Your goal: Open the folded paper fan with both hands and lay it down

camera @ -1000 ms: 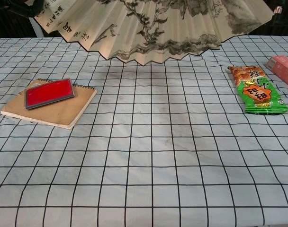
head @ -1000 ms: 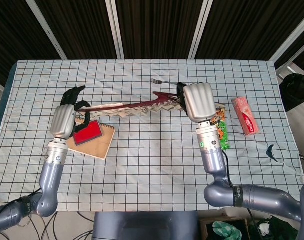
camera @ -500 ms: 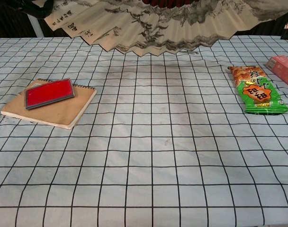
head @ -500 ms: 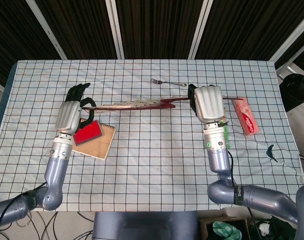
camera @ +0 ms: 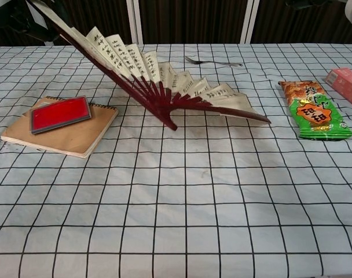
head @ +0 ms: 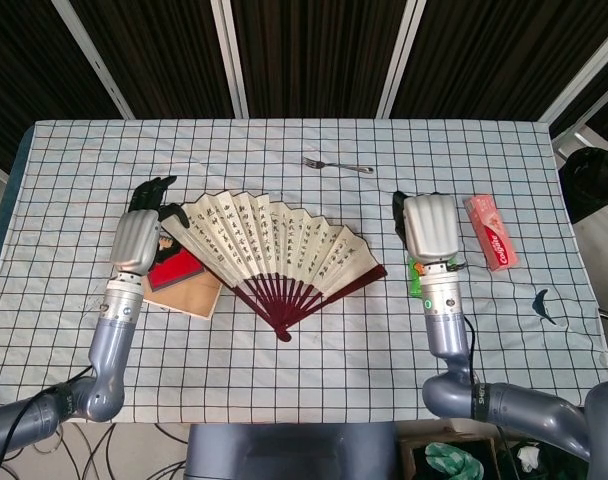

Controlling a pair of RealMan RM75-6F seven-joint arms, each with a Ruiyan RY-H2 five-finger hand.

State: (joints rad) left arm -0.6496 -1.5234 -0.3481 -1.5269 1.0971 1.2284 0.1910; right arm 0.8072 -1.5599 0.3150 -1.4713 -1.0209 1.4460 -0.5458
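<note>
The paper fan is spread wide, its calligraphy side up and its dark red ribs meeting at the pivot near the table's middle. In the chest view the fan is tilted: its right end rests on the checked cloth and its left end rises toward the upper left. My left hand grips that raised left end, dark fingers against the outer rib. My right hand hovers to the right of the fan, a short gap away from its right end, holding nothing.
A tan notebook with a red pad on it lies beside my left hand, partly under the fan's left end. A fork lies at the back. A green snack packet and a pink box sit to the right.
The fan has come down from mid-air, turned face up and settled its right end on the table. My right hand has let go of its right end and moved right. The left hand still holds the left end.
</note>
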